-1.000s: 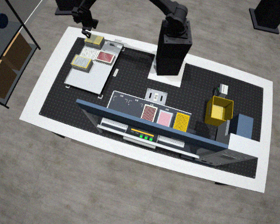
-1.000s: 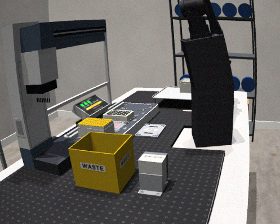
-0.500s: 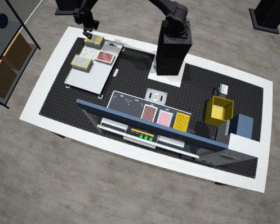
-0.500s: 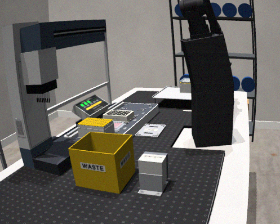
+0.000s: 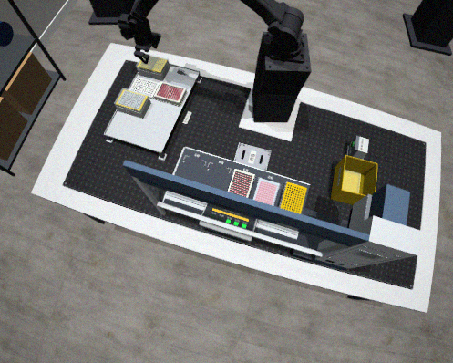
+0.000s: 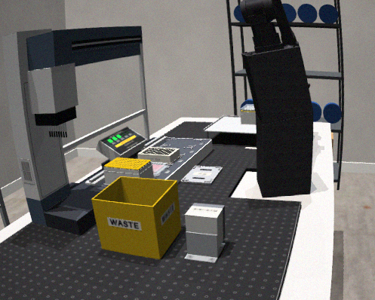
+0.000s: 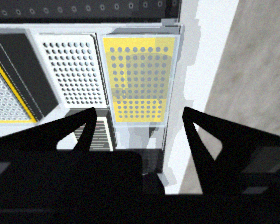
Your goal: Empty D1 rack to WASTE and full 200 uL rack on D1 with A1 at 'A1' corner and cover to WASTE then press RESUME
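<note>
My gripper [image 5: 141, 54] is open and empty. It hovers over the far corner of the shelf unit [image 5: 149, 109], just above a yellow tip rack under a clear cover [image 5: 152, 66]. In the wrist view that covered rack [image 7: 138, 80] lies between and beyond my spread fingers, apart from them. The yellow rack on D1 [image 5: 293, 197] sits on the deck at the end nearest the bin; it also shows in the exterior view [image 6: 127, 169]. The yellow WASTE bin [image 5: 355, 180] stands open, and I see nothing in it [image 6: 136, 215].
On the shelf there are also a white rack [image 7: 73, 67], a red plate [image 5: 170, 92] and a yellow-framed rack [image 5: 131, 101]. On the deck are a pink plate [image 5: 265, 191] and a reservoir [image 5: 241, 182]. The RG nest [image 5: 256, 156] and the RESUME box [image 6: 204, 230] stand nearby.
</note>
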